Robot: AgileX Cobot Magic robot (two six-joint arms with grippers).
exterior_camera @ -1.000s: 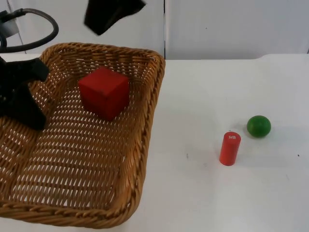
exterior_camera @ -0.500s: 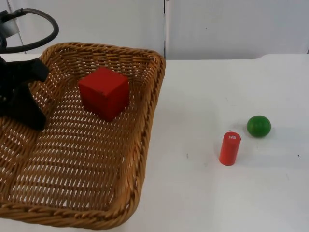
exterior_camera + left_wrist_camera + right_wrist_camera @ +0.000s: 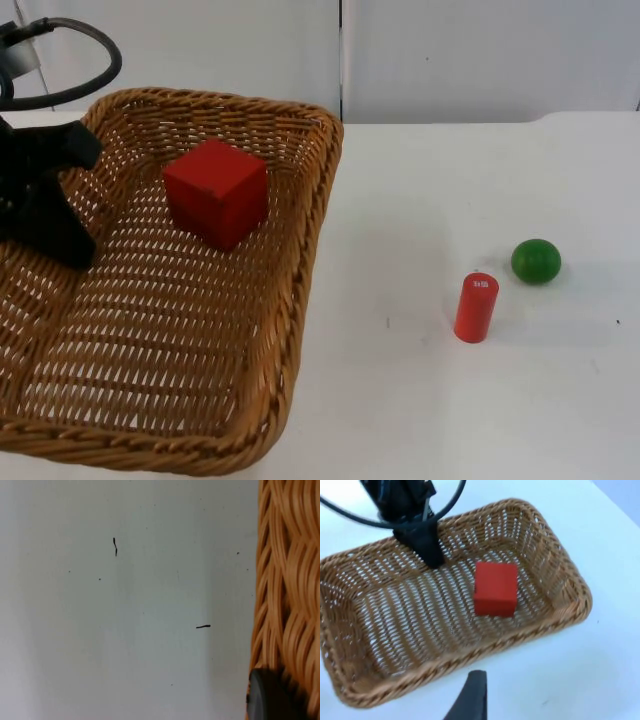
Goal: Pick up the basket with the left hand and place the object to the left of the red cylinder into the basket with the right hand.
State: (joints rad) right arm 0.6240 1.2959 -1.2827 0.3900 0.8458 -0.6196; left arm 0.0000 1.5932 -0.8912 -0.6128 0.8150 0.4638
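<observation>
Basket point(image 3: 300, 300) first: its near rim comes closest to me, and I cannot tell for sure whether that rim is off the white table point(image 3: 450, 180) or resting on it. Out to the basket's right, well apart from it, the red cylinder point(image 3: 476, 308) stands upright, and the green ball point(image 3: 536, 261) sits near it on the side away from the basket. Nothing lies between the cylinder and the basket. The red cube point(image 3: 215, 190) sits inside the basket, on the weave towards the far wall, tilted a little on the slope of the wicker, so I judge the placing done. The left gripper point(image 3: 45, 215) is at the basket's left side with its fingers closed over the wicker wall, one pad pressed against the outer weave in the left wrist view. The right gripper point(image 3: 470, 700) hangs above and outside the basket's right-hand rim, looking down on the cube; it is partly open. What is left, as I read it, is holding well: I would keep the left wrist level and the clamp firm, since any tip of the basket could send the cube sliding across the weave. I would also keep the right arm outside the rim. Beyond the basket stands the grey partition wall point(image 3: 480, 50).
</observation>
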